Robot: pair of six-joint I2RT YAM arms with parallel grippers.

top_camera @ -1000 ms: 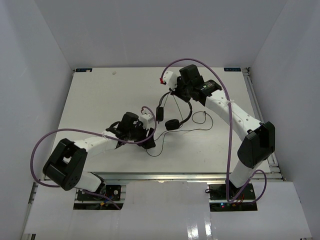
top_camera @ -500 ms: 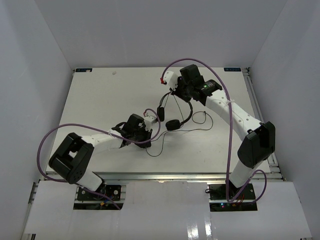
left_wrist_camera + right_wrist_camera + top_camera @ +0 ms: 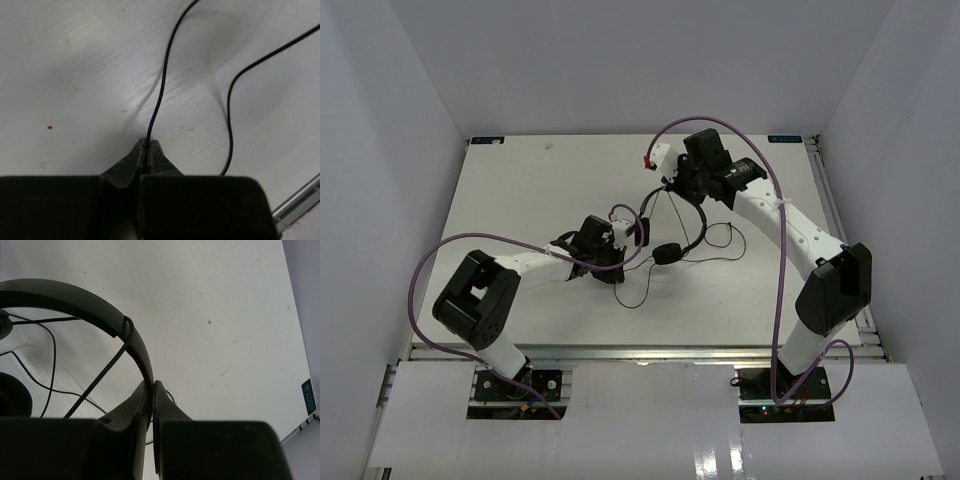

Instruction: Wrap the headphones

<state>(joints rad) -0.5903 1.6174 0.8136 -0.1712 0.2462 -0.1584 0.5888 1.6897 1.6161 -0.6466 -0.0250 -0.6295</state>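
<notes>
The black headphones (image 3: 692, 228) hang lifted over the middle of the table, headband up, earpads (image 3: 666, 253) low. My right gripper (image 3: 678, 186) is shut on the headband (image 3: 75, 297), fingertips (image 3: 161, 390) pinching the top of its arch, and one earpad (image 3: 12, 395) shows at the left edge. The thin black cord (image 3: 719, 241) trails over the table in loose loops. My left gripper (image 3: 613, 264) sits just left of the earpads, low over the table. In the left wrist view this gripper (image 3: 148, 143) is shut on a strand of the cord (image 3: 161, 85), which rises straight from the tips.
Purple robot cables (image 3: 520, 240) arc over both arms. White walls close in the table (image 3: 520, 190) on three sides. A metal rail (image 3: 300, 196) runs along the table's near edge. A second cord strand (image 3: 230, 125) lies right of my left fingers.
My left gripper has closed on the cord. The right gripper still holds the headband in nearly the same place.
</notes>
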